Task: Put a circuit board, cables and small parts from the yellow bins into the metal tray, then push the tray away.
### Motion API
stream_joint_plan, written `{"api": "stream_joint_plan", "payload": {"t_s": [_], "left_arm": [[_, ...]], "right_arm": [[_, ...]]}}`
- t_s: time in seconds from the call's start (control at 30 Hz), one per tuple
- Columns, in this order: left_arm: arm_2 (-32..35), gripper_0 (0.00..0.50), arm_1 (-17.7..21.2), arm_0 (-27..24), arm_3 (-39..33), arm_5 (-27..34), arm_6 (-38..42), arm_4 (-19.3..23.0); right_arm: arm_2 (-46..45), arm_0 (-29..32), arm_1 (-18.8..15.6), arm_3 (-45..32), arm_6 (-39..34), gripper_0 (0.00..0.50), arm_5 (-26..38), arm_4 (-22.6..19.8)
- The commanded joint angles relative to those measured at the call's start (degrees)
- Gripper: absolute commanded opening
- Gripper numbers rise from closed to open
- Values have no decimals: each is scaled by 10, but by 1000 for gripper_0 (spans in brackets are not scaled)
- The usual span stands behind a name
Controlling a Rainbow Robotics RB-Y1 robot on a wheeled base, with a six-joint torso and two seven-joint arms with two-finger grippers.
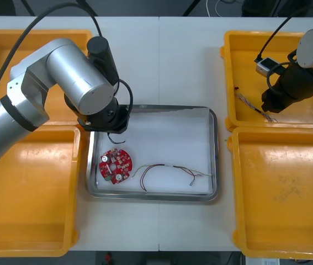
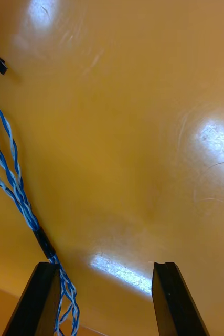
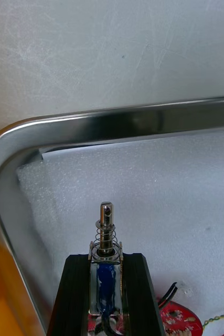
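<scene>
Two items already in metal tray, circuit board and thin cable; left end effector clamped on small metal part over its upper-left corner; right end effector open beside blue and white cable in upper-right yellow bin; push pending.

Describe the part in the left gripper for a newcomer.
Start at the metal tray in the middle, its far left corner. There the left gripper is shut on a small metal part: a shiny pin inside a spring on a blue body, unlike the flat red circuit board beside it.
</scene>
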Motion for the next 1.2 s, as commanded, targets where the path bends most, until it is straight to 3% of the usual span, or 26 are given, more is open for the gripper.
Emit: {"api": "stream_joint_plan", "payload": {"t_s": [0.03, 0.1, 0.13, 0.23, 0.53, 0.73, 0.97, 1.2], "left_arm": [[-13, 84, -9, 3, 9, -11, 24, -5], [-13, 347, -9, 2, 9, -11, 26, -3], [-13, 408, -9, 3, 9, -11, 28, 0], [-14, 500, -9, 3, 3, -11, 31, 2], [-11, 500, -9, 2, -30, 3, 55, 6], [5, 500, -8, 2, -72, 50, 67, 9], [70, 500, -6, -6, -115, 114, 72, 22], [155, 500, 5, -36, -114, 175, 71, 29]], "right_arm": [[24, -17, 5, -4, 3, 500, -15, -2], [32, -15, 5, -2, -1, 500, -15, -5], [34, -15, 5, -1, -2, 500, -15, -7], [34, -14, 7, 0, -4, 500, -15, -11], [46, -3, 8, 0, -9, 500, -15, -12], [46, 7, 8, 0, -12, 500, -18, -13], [46, 23, 8, 0, -13, 500, -23, -16], [46, 31, 8, 0, -14, 500, -32, -16]]}}
